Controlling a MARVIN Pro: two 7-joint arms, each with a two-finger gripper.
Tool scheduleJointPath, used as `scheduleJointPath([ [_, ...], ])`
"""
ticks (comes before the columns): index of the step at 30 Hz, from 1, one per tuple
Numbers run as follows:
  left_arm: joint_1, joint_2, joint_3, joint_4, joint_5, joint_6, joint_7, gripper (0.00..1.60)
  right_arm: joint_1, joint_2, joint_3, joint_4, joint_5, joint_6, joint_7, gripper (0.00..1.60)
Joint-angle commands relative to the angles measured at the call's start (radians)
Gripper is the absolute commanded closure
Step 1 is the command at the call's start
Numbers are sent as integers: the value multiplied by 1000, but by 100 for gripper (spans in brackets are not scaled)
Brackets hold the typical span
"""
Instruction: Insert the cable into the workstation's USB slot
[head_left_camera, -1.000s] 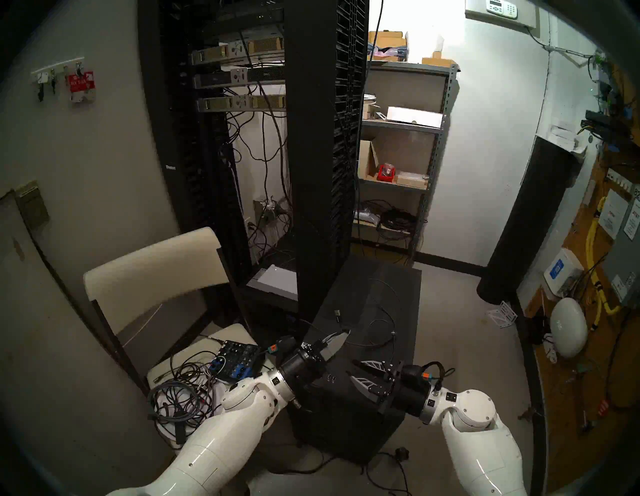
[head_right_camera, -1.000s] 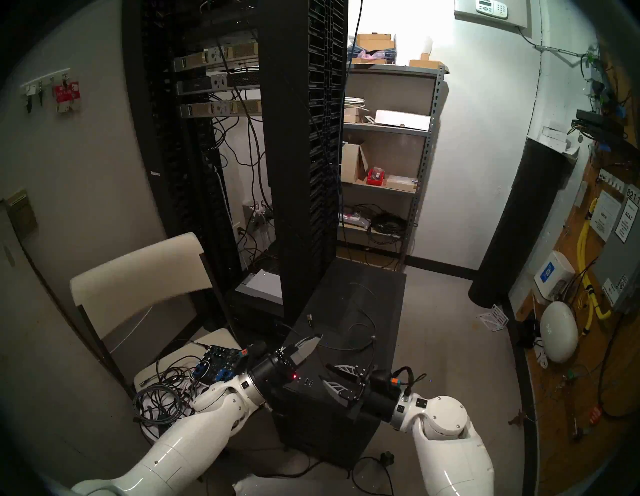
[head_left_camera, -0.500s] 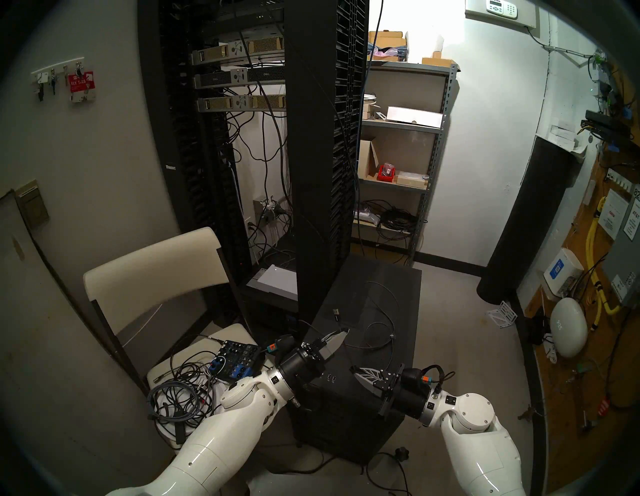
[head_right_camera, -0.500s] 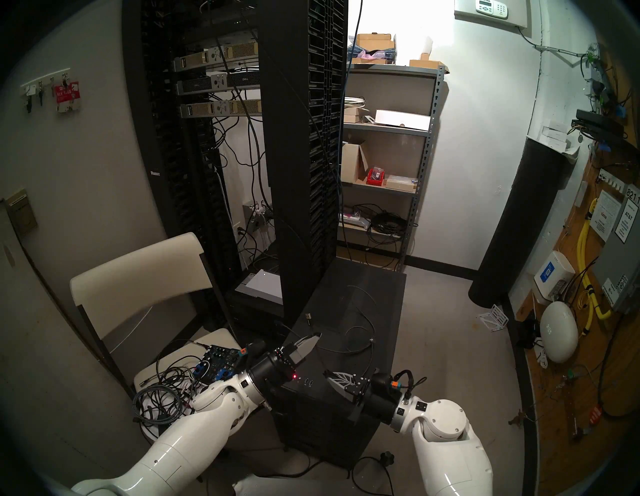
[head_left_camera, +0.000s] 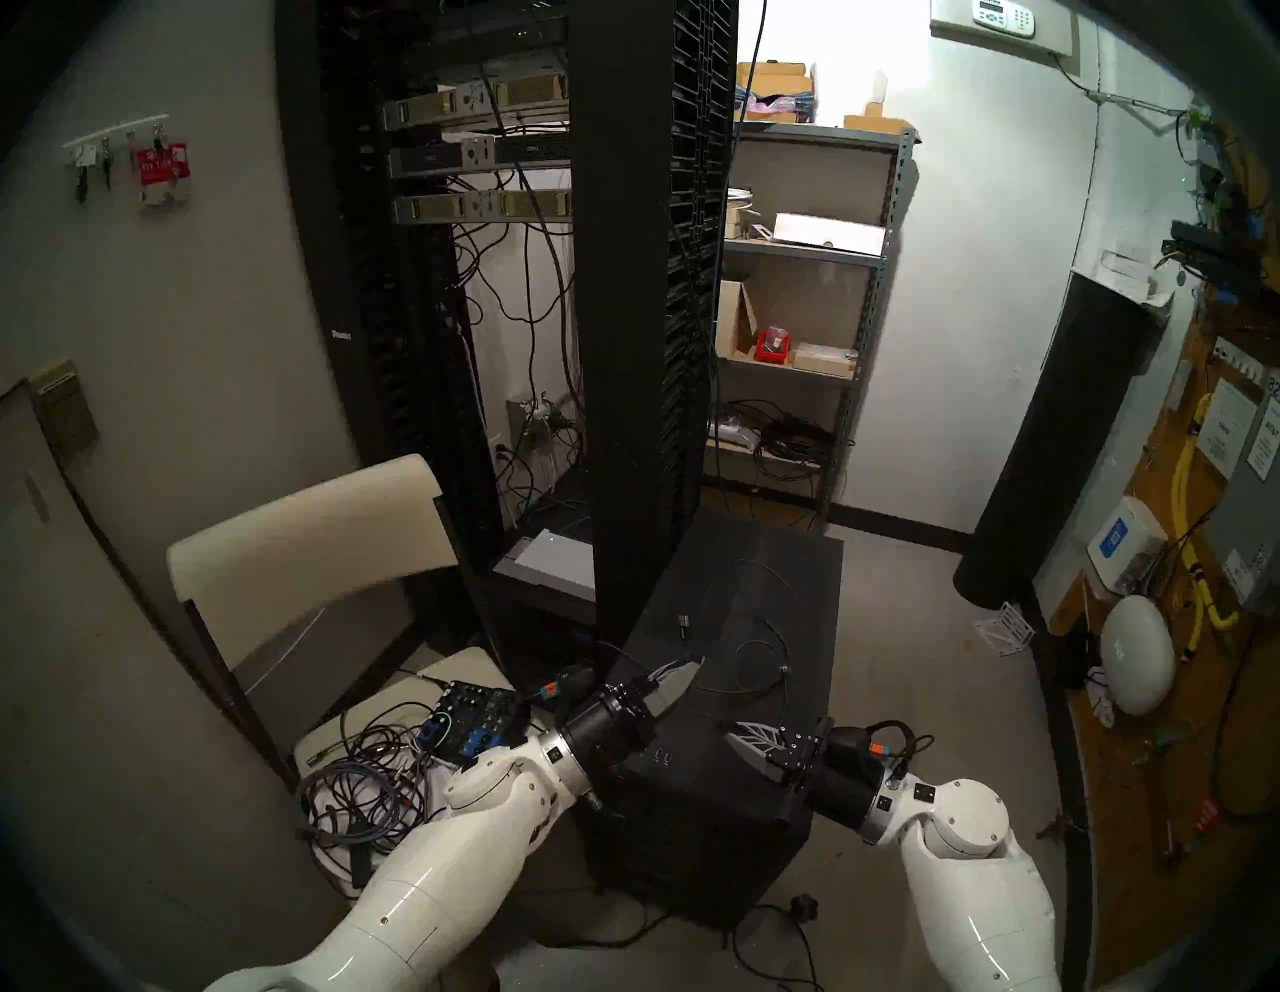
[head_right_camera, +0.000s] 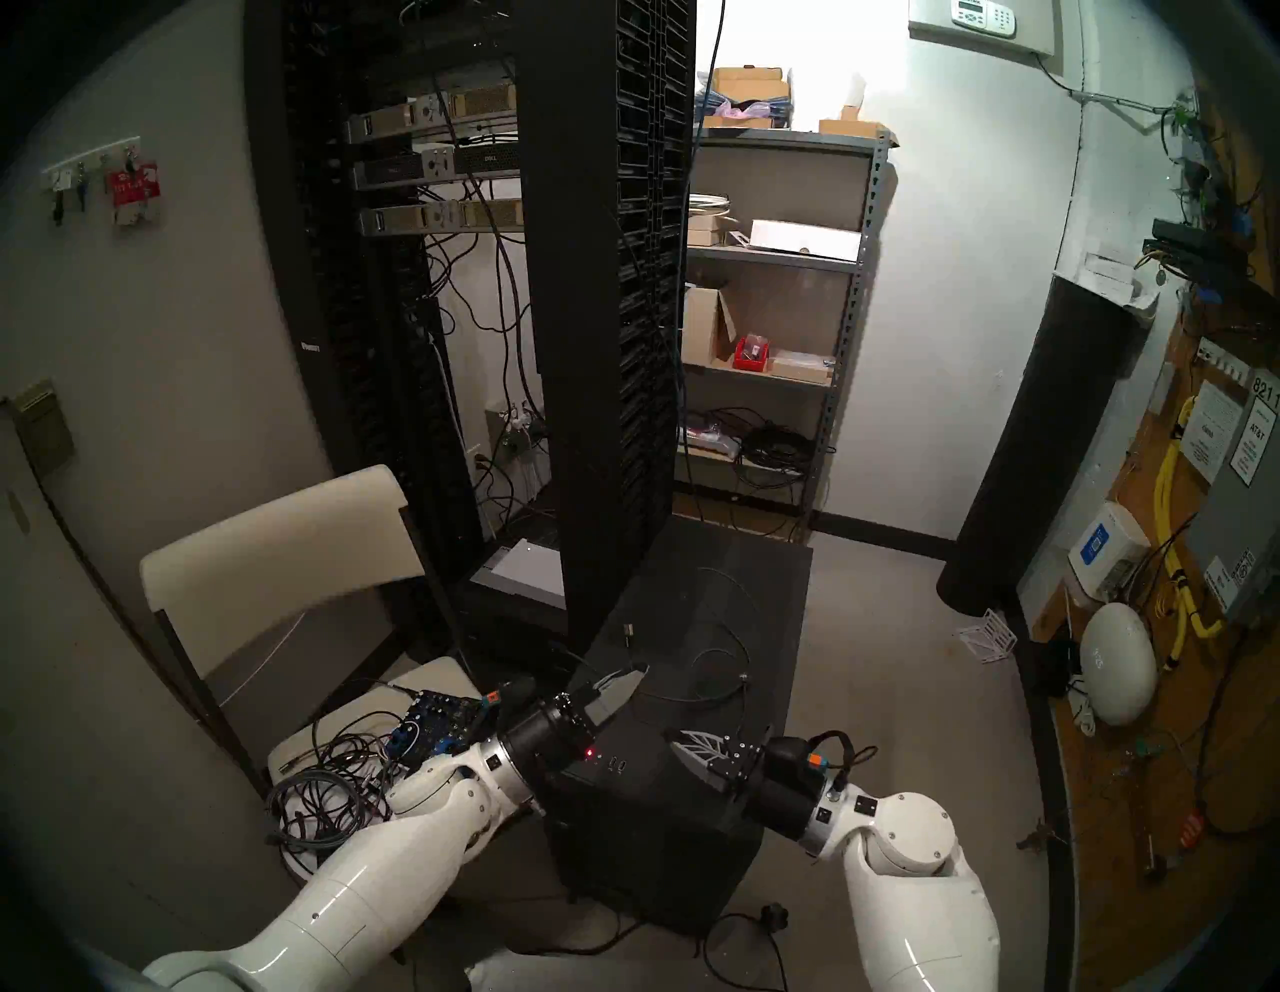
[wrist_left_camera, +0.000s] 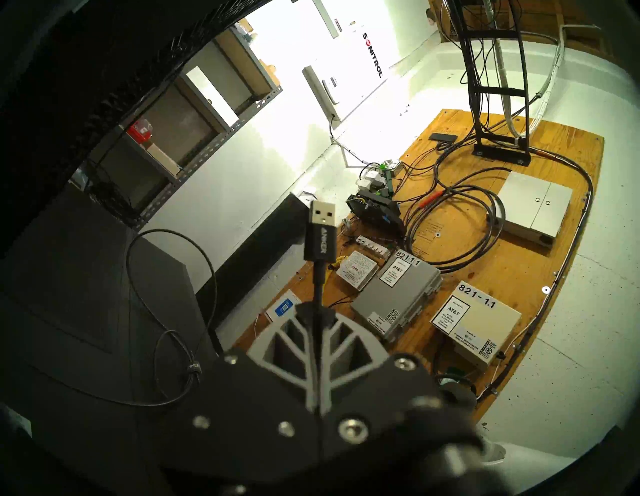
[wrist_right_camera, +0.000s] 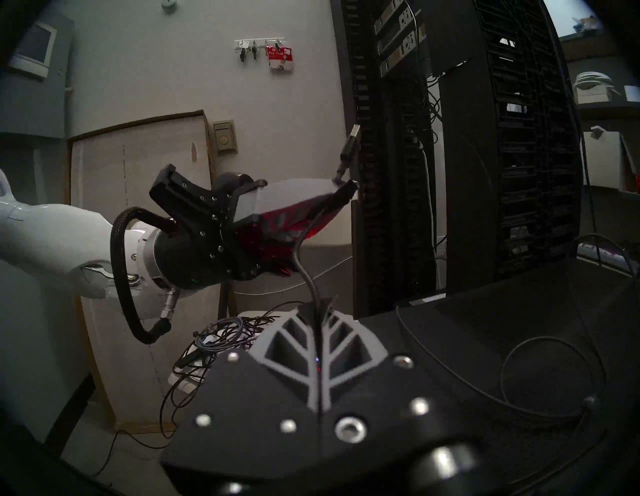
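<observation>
The black workstation (head_left_camera: 692, 852) stands on the floor between my arms, its pair of USB slots (head_left_camera: 663, 755) at the front edge of the top, next to a red LED (head_right_camera: 589, 753). My left gripper (head_left_camera: 692, 665) hovers over the top, shut on the thin dark cable (wrist_left_camera: 317, 277); the silver plug (wrist_left_camera: 322, 213) sticks out past its fingertips. My right gripper (head_left_camera: 727, 734), just right of the slots, is shut on the same cable (wrist_right_camera: 304, 263) a short way below the left grip. The slack loops over the workstation top (head_left_camera: 762, 658).
A tall black server rack (head_left_camera: 644, 346) rises to the left of the workstation. To the left stands a white chair (head_left_camera: 312, 540) carrying a heap of cords (head_left_camera: 360, 796) and a small mixer (head_left_camera: 478, 720). A metal shelf (head_left_camera: 803, 312) and a black cylinder (head_left_camera: 1053, 450) stand farther right.
My right gripper went from open to shut on the cable and drew back slightly to the right. The plug held by the left gripper shifted a little to the right.
</observation>
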Motion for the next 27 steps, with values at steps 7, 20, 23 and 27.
scheduleJointPath([
  [7, 3, -8, 2, 11, 2, 0, -3, 137, 11, -14, 3, -43, 32, 12, 29, 160],
  [20, 0, -14, -4, 14, 4, -15, 12, 101, 13, -16, 8, -44, 30, 20, 52, 160],
  [23, -3, -13, -3, 15, 3, -17, 11, 99, 13, -17, 9, -45, 29, 22, 55, 160],
  [27, -8, -12, -3, 17, 1, -17, 11, 90, 13, -19, 11, -45, 28, 21, 57, 160],
])
